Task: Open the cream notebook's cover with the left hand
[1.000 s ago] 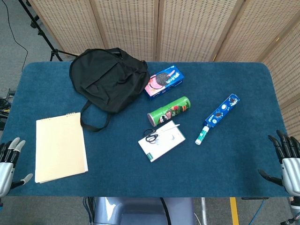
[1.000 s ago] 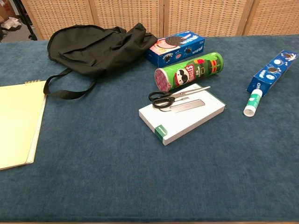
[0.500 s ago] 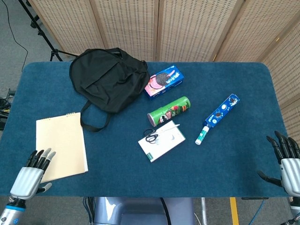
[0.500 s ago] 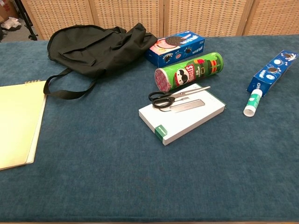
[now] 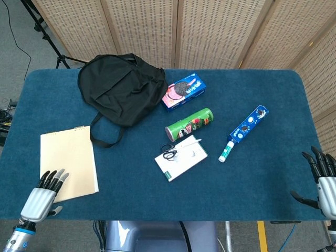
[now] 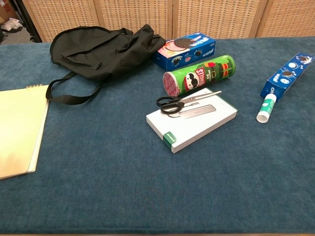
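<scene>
Blue felt covers the surface (image 5: pixel 131 194), and everything on it lies flat and well spread out, which leaves the near-right corner free for work. Biggest of the objects is the black backpack (image 5: pixel 122 89), slumped at the far left with its strap loop trailing toward the notebook (image 5: pixel 68 164). That cream notebook, the task's thing, lies closed at the near-left, its spiral binding at the far edge, so the cover would probably have to be lifted from the near or side edge and swung away. Next in size come the white box (image 5: pixel 181 158) in the middle, then the green chip can (image 5: pixel 189 124) lying on its side just behind it, the cookie box (image 5: pixel 183 91) beside the backpack, and the slim blue cookie pack (image 5: pixel 248 124) to the right with a glue stick (image 5: pixel 226 151) at its near end. Scissors (image 5: pixel 169 154) rest on top of the white box. The left hand (image 5: pixel 43 194) sits at the notebook's near-left corner, fingers spread and holding nothing, their tips over the cover's near edge; whether they touch it I cannot tell. The right hand (image 5: pixel 321 181) waits at the far right edge, fingers apart and empty, well clear of the work.
</scene>
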You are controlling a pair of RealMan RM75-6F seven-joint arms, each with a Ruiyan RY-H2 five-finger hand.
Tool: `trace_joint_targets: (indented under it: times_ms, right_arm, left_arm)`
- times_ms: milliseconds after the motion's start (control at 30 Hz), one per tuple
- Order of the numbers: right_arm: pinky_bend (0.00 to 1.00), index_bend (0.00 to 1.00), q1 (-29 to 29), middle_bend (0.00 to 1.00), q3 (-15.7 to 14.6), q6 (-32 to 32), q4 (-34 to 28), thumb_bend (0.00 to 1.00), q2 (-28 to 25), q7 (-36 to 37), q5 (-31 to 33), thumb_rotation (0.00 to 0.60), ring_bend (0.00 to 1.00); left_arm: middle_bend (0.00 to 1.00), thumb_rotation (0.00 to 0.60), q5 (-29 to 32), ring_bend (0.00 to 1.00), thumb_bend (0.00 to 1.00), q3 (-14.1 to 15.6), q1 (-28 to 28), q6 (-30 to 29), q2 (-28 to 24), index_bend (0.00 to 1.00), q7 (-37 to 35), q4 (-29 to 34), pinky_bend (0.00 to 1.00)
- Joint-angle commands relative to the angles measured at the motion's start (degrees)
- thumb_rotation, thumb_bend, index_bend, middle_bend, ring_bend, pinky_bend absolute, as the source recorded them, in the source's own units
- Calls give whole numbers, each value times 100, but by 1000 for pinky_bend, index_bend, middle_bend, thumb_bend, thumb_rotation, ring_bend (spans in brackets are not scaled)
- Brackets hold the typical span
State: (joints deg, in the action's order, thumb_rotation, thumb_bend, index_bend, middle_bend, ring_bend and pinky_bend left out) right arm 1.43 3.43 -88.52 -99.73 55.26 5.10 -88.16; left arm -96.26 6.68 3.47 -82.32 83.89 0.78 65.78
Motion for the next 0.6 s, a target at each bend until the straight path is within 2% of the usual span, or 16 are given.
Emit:
trace_joint_targets:
  times_ms: [33, 600]
  right_arm:
    - [0, 84, 0, 0, 4, 8, -5, 0, -6, 4, 11, 600, 0]
    - [0, 84, 7, 0, -16, 67, -42, 0, -25, -8, 22, 600, 0]
  left_arm:
    - [0, 600, 28, 0, 59, 12, -83, -173, 43, 0, -359, -334, 0]
    - [0, 600, 326, 0, 60, -62, -85, 51, 184, 0, -930, -1079, 0]
